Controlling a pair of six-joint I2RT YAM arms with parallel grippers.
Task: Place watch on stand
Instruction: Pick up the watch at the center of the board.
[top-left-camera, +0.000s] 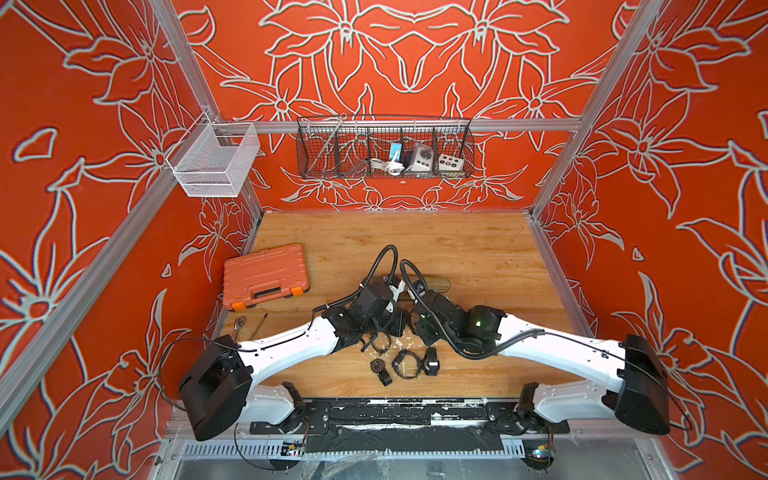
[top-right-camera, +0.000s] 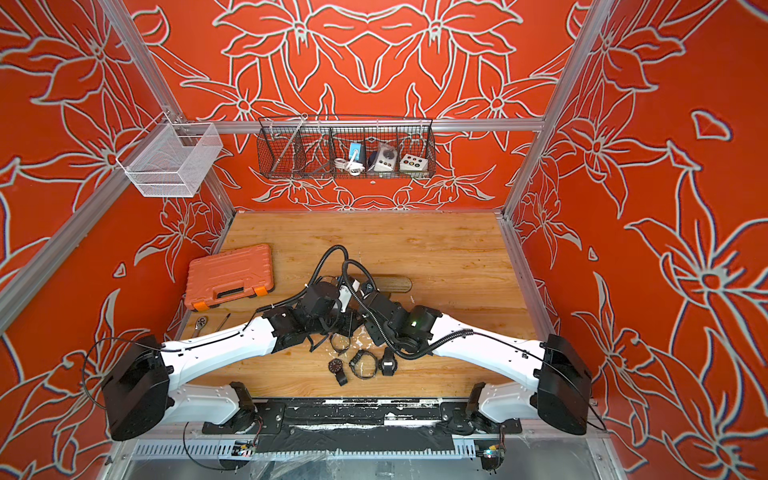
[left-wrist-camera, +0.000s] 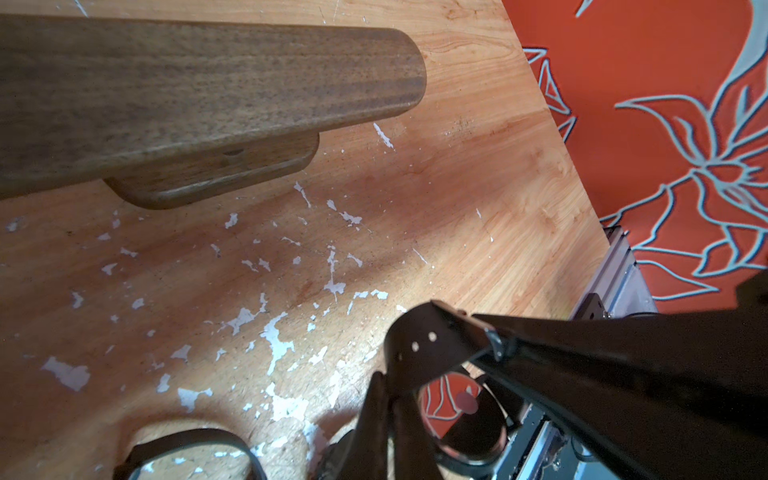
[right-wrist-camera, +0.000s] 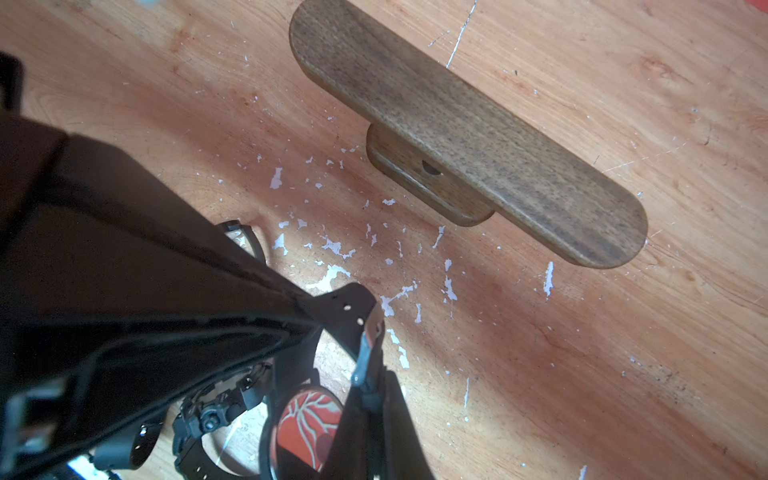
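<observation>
At the middle of the table (left-wrist-camera: 478, 199), just on the robot's side of the stand (right-wrist-camera: 478, 137), both arms are converging on one watch (right-wrist-camera: 307, 424). The left gripper (left-wrist-camera: 380, 399) is pinched tight on the punched end of the strap. The right gripper (right-wrist-camera: 370, 411) is pinched tight at the buckle. The glass face is hanging between the two grips and appears to be clear of the wood. The watch is near the stand but not touching it. The frames do not show whether the buckle is fastened.

Step in hand, as judged: carrying the band to the bar.

- Keep both grips firm and move the arms together, so that the strap is neither twisting nor going slack.
- Hold the band open as a loop and present it square to a rounded end of the bar; in a top view the free end (top-right-camera: 401, 284) is showing beyond the arms.
- Feed along the bar's length, not across it. The base is small, so a sideways push is likely to shift or tip the stand.
- Stay above the spare watches (top-left-camera: 405, 365) lying nearer the front edge.
</observation>
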